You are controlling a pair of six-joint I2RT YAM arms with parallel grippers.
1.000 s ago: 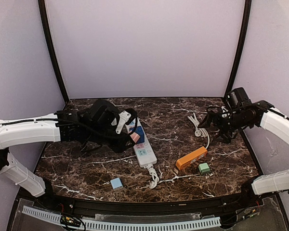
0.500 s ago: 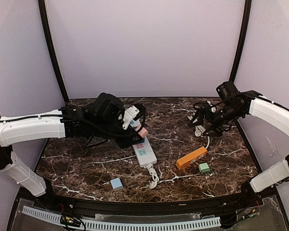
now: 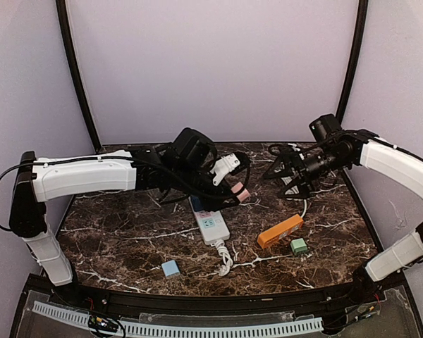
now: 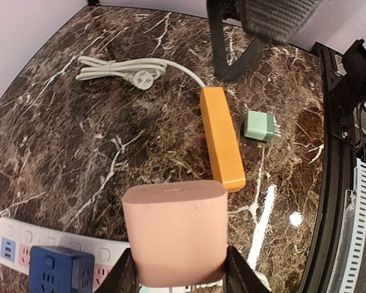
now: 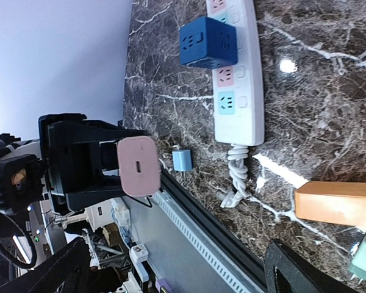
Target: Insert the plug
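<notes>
Dark veined marble forms the tabletop (image 3: 127, 239), and above it the pink plug (image 3: 241, 191) hangs pinched between the fingers of the left end effector (image 3: 237, 192), lifted off the surface just right of the far end of the white power strip (image 3: 210, 224). A second ago that plug sat lower and further left, over the strip beside the blue cube adapter (image 5: 208, 41); since then the left arm has reached out toward the middle. The right end effector (image 3: 285, 170), fingers spread wide and holding nothing, has swung in from the right-hand post and now faces the plug, near it but apart. The strip, the orange block (image 3: 280, 231), the green plug (image 3: 299, 246), the light blue plug (image 3: 170, 268) and the coiled white cable (image 4: 119, 69) lie where they lay before. Bare marble shows between the strip and the orange block and across the left side; the green plug lies nearest the right front rim.
</notes>
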